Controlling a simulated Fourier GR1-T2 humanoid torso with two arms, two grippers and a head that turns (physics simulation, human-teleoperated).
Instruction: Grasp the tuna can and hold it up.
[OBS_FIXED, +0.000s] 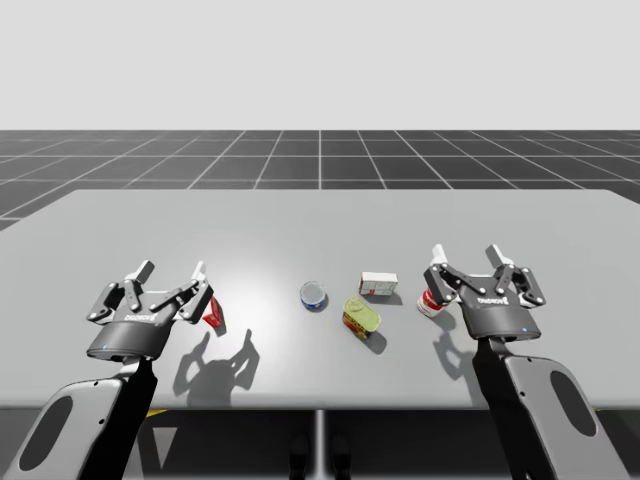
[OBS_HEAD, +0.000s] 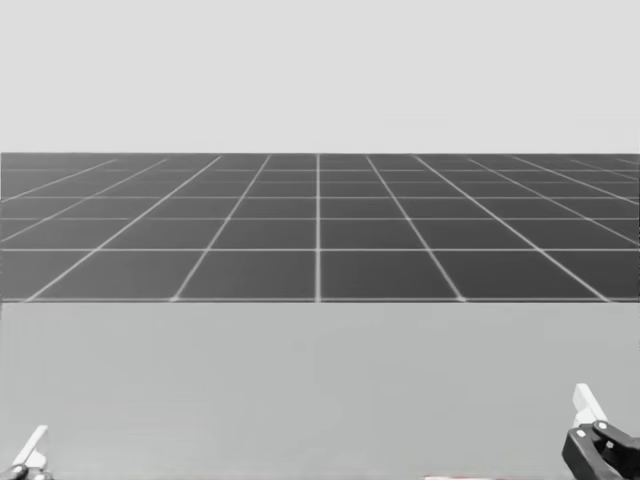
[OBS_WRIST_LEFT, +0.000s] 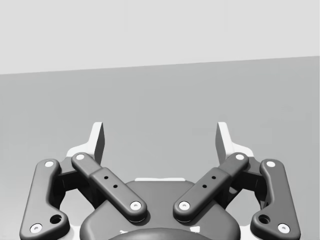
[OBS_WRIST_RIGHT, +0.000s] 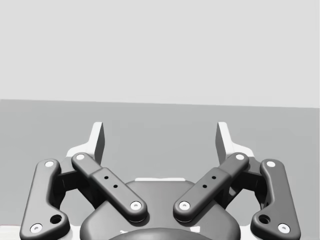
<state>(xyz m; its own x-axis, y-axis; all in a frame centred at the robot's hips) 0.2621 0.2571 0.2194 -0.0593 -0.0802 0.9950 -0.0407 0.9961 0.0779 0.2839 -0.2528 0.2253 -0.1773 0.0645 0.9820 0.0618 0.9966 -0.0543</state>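
Tuna can (OBS_FIXED: 313, 295): one low, round blue can with a silvery top, which stood upright near the middle of the grey table (OBS_FIXED: 300, 225), free of both grippers. To its right were one small white-and-red box (OBS_FIXED: 378, 284), slightly farther back, and one oblong yellow-green can with a red side (OBS_FIXED: 361, 318), slightly nearer. These three sat close together but apart. Farther right stood one red-and-white round can (OBS_FIXED: 430, 301), just beside the right gripper (OBS_FIXED: 467, 256). One small red object (OBS_FIXED: 213, 316), of a kind that could not be told, lay at the left, just beside the left gripper (OBS_FIXED: 172, 272). The table thus carried three cans, one box and one red object. The two grippers hovered over the near side of the table, one to either side of the tuna can and well apart from it. In each wrist view the two fingers were spread wide with bare table between them, and neither gripper held anything.
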